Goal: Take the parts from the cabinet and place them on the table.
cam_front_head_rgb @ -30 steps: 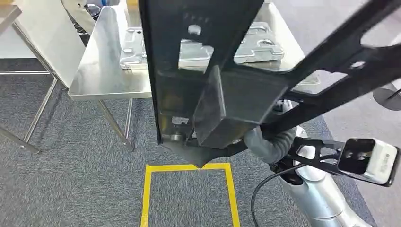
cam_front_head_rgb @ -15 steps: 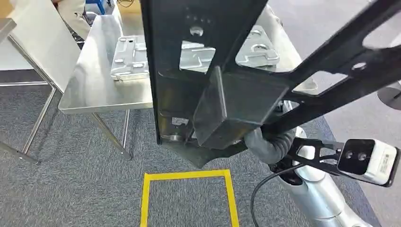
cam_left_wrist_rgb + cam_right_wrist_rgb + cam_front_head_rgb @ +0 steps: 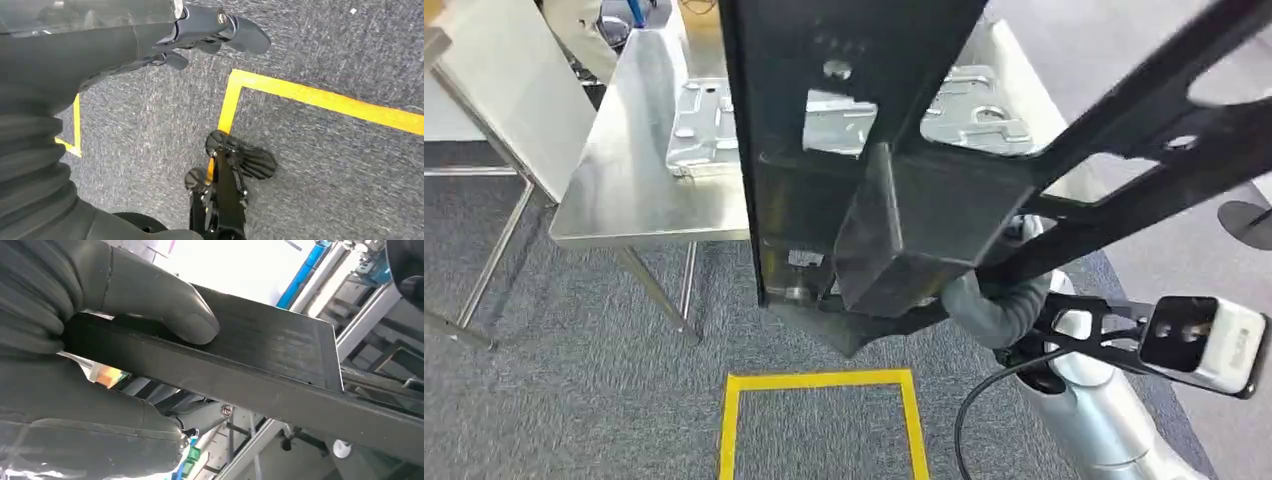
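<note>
Against the head view of half a second ago, the whole scene has shifted slightly, which is camera motion: the tabletop (image 3: pixel 639 170) sits a little lower in the picture, and the yellow floor marking (image 3: pixel 820 382) likewise. The black part (image 3: pixel 864 150) keeps its place before the camera.

Count: one black part, held up close to the head camera, above the carpet (image 3: pixel 574 380) and in front of the tabletop's near edge. It is a flat black plate with cut-outs, a box section and long arms running toward the upper right. Two silver stamped parts (image 3: pixel 704 125) lie on the tabletop side by side, toward its far side, partly hidden behind the black part. One tabletop of polished steel stands on slanted legs.

The right robot hand (image 3: pixel 115 305) grasps the black part, thumb pressed on its flat face and the remaining fingers wrapped beneath its edge. The left robot hand (image 3: pixel 200 35) hangs over the carpet, holding nothing, fingers partly curled but apart.
</note>
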Tool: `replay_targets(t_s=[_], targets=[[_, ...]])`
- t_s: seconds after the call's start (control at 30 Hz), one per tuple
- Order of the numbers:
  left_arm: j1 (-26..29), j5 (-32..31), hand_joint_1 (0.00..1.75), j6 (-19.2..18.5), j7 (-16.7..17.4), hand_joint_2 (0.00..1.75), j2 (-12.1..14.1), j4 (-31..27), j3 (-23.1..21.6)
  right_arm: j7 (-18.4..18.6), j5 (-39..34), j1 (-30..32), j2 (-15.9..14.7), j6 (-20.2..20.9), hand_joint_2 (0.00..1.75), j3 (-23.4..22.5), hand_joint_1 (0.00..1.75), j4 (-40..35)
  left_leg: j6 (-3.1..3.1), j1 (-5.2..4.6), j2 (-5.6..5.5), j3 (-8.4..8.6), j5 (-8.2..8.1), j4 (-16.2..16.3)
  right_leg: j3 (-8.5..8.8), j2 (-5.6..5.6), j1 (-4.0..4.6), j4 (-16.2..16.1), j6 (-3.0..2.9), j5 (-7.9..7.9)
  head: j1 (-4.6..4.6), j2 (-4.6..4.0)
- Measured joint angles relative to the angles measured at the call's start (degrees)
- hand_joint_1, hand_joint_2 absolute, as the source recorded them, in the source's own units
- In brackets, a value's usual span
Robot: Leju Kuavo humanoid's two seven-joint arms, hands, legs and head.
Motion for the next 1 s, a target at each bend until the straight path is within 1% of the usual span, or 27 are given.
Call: replay_targets(t_s=[0.03,0.07,0.1,0.13,0.17,0.2,0.23,0.3,0.33,0.37,0.4,0.43,0.47,0.53,0.57,0.6,0.63,0.7,0.73,0.77,0.8,0.83,0.87,0.9,0.93,0.97,1.0], targets=[[0.0,0.0,0.00,0.0,0.0,1.75,0.0,0.0,0.0,0.0,0.1,0.1,0.0,0.0,1.75,0.0,1.75,0.0,0.06,-0.05,-0.01,0.08,-0.23,0.1,-2.89,0.00,-0.06,4.2,0.13,-0.91,0.04,0.00],[0.1,0.0,0.00,0.0,0.0,1.75,0.0,0.0,0.0,0.2,0.1,0.1,0.0,0.0,1.75,0.0,1.75,0.1,0.03,-0.07,-0.03,0.32,-0.49,0.1,-4.55,0.00,-0.11,5.8,0.15,-0.29,0.04,0.00],[0.2,0.0,0.00,0.0,0.0,1.75,0.0,0.0,0.0,0.6,0.0,0.1,0.0,0.0,1.75,0.0,1.75,0.2,-0.03,-0.08,-0.08,0.76,-0.82,0.1,-4.58,0.00,-0.12,4.3,0.07,1.77,0.02,0.00],[0.2,0.0,0.00,0.0,0.0,1.75,0.0,0.0,0.0,1.0,-0.1,0.1,0.0,0.0,1.75,0.0,1.75,0.3,-0.10,-0.09,-0.16,1.30,-1.16,0.1,-3.39,0.00,-0.11,0.7,-0.13,4.67,0.07,0.00],[0.1,0.0,0.00,0.0,0.0,1.75,0.0,0.0,0.0,1.4,-0.5,0.0,0.0,0.1,1.75,0.0,1.75,0.5,-0.20,-0.11,-0.22,1.98,-1.59,0.1,-1.28,0.00,-0.09,-4.8,-0.45,8.16,0.07,0.00],[0.1,0.0,0.00,0.0,0.0,1.75,-0.1,0.0,0.0,1.9,-1.0,-0.1,0.0,0.2,1.75,0.0,1.75,0.8,-0.34,-0.14,-0.26,2.54,-2.00,0.1,0.76,-0.01,0.06,-9.9,-0.92,11.06,0.09,0.00],[0.1,0.0,0.00,0.0,0.0,1.75,-0.1,0.0,0.0,1.9,-1.4,-0.3,-0.1,0.6,1.75,0.0,1.75,1.3,-0.65,-0.28,-0.27,2.47,-2.38,0.1,1.83,-0.06,0.42,-12.0,-1.42,10.87,0.04,0.00],[-0.1,0.0,0.00,0.1,0.0,1.75,-0.2,0.0,0.0,2.1,-2.3,-0.5,-0.1,1.2,1.75,0.2,1.75,2.6,-1.35,-0.22,-0.25,2.64,-2.73,0.1,1.75,-0.08,0.74,-12.6,-1.68,10.55,-0.13,0.00],[0.0,0.0,0.00,0.2,0.0,1.75,-0.3,0.0,0.0,1.8,-2.7,-0.4,-0.1,1.7,1.75,0.2,1.75,3.4,-1.66,-0.09,-0.20,2.81,-2.84,-0.1,1.76,0.03,0.86,-12.6,-1.98,10.35,-0.09,0.00],[0.0,0.0,0.00,0.2,0.0,1.75,-0.3,0.0,0.0,1.7,-2.9,-0.3,-0.2,2.2,1.75,0.2,1.75,4.0,-1.98,-0.15,-0.16,3.04,-2.96,-0.3,1.94,0.06,0.76,-13.0,-2.21,10.37,-0.06,0.00],[-0.1,0.0,0.00,0.3,-0.1,1.75,-0.4,0.0,0.0,1.4,-3.1,0.0,-0.2,2.7,1.75,0.3,1.75,4.5,-2.24,-0.08,-0.16,3.12,-3.44,0.0,2.75,-0.05,0.00,-13.8,-2.39,10.55,-0.20,0.02],[-0.1,0.0,0.00,0.5,-0.3,1.75,-0.5,0.0,0.0,1.0,-3.5,0.2,-0.2,3.4,1.75,0.3,1.75,5.2,-2.55,-0.09,-0.03,2.50,-4.17,1.8,3.33,-0.06,0.12,-14.2,-2.65,10.39,-0.13,0.00],[0.0,0.0,0.00,0.7,-0.3,1.75,-0.5,0.0,0.0,0.4,-3.9,0.1,-0.1,4.3,1.75,0.3,1.75,6.2,-2.67,0.01,-0.04,0.30,-6.04,6.1,3.60,-0.27,0.13,-14.3,-2.95,10.19,-0.31,0.00],[0.2,0.0,0.00,0.9,-0.4,1.75,-0.6,0.0,0.3,-0.2,-3.2,0.6,0.0,5.2,1.75,0.5,1.75,7.8,-3.12,0.10,-0.04,-5.16,-9.17,15.3,4.14,-0.27,0.17,-14.2,-3.15,9.62,-0.26,0.00],[0.5,0.0,0.00,0.9,-0.4,1.75,-0.7,0.0,0.5,-0.2,-2.3,0.9,0.2,5.2,1.75,0.7,1.75,8.4,-3.29,0.12,-0.03,-7.11,-9.23,17.9,4.40,-0.25,0.17,-14.1,-3.15,9.30,-0.31,0.00],[0.7,0.0,0.00,0.9,-0.5,1.75,-0.7,0.0,0.6,-0.1,-0.8,1.0,0.4,5.0,1.75,0.9,1.75,8.9,-3.39,0.17,-0.03,-7.80,-7.91,17.8,4.72,-0.19,0.15,-14.0,-3.12,8.96,-0.28,0.00],[0.9,0.0,0.00,0.8,-0.5,1.75,-0.8,0.0,0.7,0.4,0.9,1.0,0.8,4.6,1.75,1.1,1.75,9.1,-3.46,0.28,-0.02,-7.11,-5.22,14.9,5.13,-0.07,0.11,-13.9,-3.03,8.53,-0.31,0.00],[0.9,0.0,0.00,0.7,-0.8,1.75,-0.8,0.0,0.8,1.1,3.0,1.0,1.7,4.1,1.75,1.6,1.75,9.3,-3.33,0.50,0.04,-3.05,1.54,4.1,6.16,-0.01,0.10,-13.3,-2.65,7.37,-0.28,0.00],[0.9,0.0,0.00,0.7,-0.8,1.75,-0.8,0.0,0.8,1.0,3.7,1.1,1.9,3.9,1.75,1.8,1.75,9.3,-3.12,0.49,0.05,-1.87,1.44,1.9,6.26,-0.05,0.19,-13.2,-2.31,6.87,-0.24,0.00],[0.8,0.0,0.00,0.5,-0.9,1.75,-0.8,0.0,0.8,0.7,4.5,1.2,1.9,3.7,1.75,1.9,1.75,9.4,-2.82,0.12,0.01,-1.47,0.94,0.8,6.16,0.03,0.50,-12.8,-1.91,6.59,-0.35,0.00],[0.9,0.0,0.00,0.5,-0.9,1.75,-0.9,0.0,0.8,0.5,5.0,1.5,1.9,3.5,1.75,2.0,1.75,9.5,-2.35,0.11,-0.05,-1.73,0.86,1.2,6.08,-0.01,0.47,-12.9,-1.74,6.63,-0.26,0.02],[1.1,0.0,0.00,0.5,-1.0,1.75,-0.9,0.0,0.9,0.1,5.5,1.8,1.9,3.4,1.75,2.1,1.75,9.7,-2.08,0.11,-0.08,-1.77,0.69,1.2,6.14,-0.01,0.45,-13.0,-1.56,6.53,-0.35,0.00],[1.3,0.0,0.00,0.5,-1.0,1.75,-0.9,0.0,0.9,-0.2,5.8,2.1,1.9,3.3,1.75,2.1,1.75,9.9,-1.71,0.02,-0.11,-1.76,0.57,1.1,6.23,-0.04,0.43,-13.1,-1.27,6.40,-0.24,0.00],[1.3,0.0,0.00,0.5,-1.0,1.75,-1.0,0.0,0.8,-0.4,6.0,2.1,2.0,3.2,1.75,2.2,1.75,9.9,-1.24,0.35,-0.08,-1.33,0.68,0.6,6.28,0.00,0.33,-12.9,-0.86,5.92,-0.42,0.02],[1.2,0.0,0.00,0.5,-1.1,1.75,-1.1,0.0,0.8,-0.4,6.5,2.2,2.0,3.1,1.75,2.2,1.75,9.9,-0.90,0.35,-0.07,-0.93,0.52,0.4,5.77,-0.07,0.18,-11.2,-0.59,5.06,-0.11,0.00],[1.2,0.0,0.00,0.5,-1.1,1.75,-1.1,0.0,0.8,-0.4,6.9,2.2,2.0,3.1,1.75,2.2,1.75,9.9,-0.63,0.35,-0.03,-0.80,0.34,0.4,3.92,-0.08,0.16,-7.6,-0.43,3.37,0.02,0.02],[1.2,0.0,0.00,0.5,-1.1,1.75,-1.1,0.0,0.8,-0.3,7.4,2.5,2.1,3.0,1.75,2.2,1.75,9.9,-0.49,0.32,-0.01,-0.72,0.23,0.4,1.26,-0.08,0.09,-2.9,-0.27,1.48,-0.02,0.00]])
